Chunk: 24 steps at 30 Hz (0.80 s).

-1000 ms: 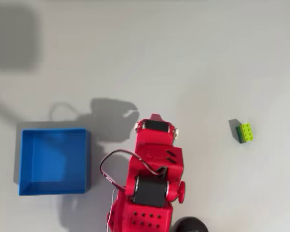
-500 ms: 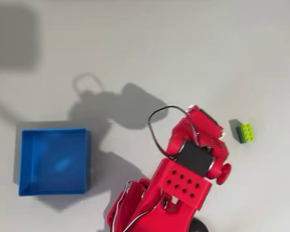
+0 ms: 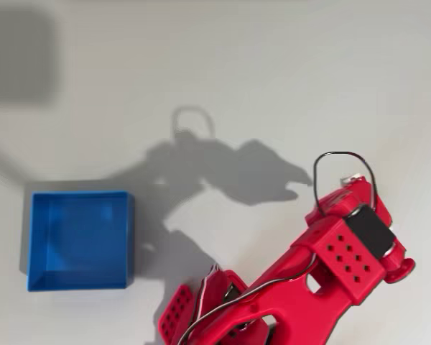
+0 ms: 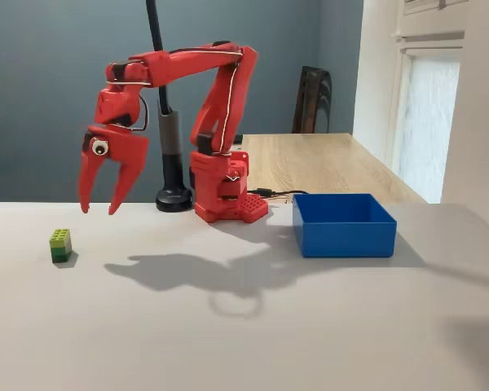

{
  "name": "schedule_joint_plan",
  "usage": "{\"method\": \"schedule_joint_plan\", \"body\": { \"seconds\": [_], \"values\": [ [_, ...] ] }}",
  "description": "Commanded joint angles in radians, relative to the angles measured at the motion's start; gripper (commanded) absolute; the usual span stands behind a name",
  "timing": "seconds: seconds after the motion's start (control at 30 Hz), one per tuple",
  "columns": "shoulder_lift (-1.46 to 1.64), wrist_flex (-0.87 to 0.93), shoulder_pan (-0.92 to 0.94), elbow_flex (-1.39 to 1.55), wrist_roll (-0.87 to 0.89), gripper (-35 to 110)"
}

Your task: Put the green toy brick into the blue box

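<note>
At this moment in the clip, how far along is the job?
Early. Nothing is placed yet: the green toy brick sits on the table, apart from the blue box, which holds no brick. In hand: the end effector hangs open above the table near the brick, holding nothing. Left: descend, grasp, carry to the box, release.

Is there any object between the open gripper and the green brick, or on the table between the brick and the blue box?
Nothing visible blocks either path. In the fixed view the gripper hangs open above the table, with the green toy brick below and slightly left of it. The table between the brick and the blue box carries just the arm's shadow.
</note>
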Motion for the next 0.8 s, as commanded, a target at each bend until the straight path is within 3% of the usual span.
{"method": "schedule_joint_plan", "body": {
  "seconds": [0.0,0.77],
  "values": [
    [-0.023,-0.006,0.057,-0.087,-0.003,22],
    [-0.425,0.052,0.078,-0.471,0.132,24]
  ]
}}
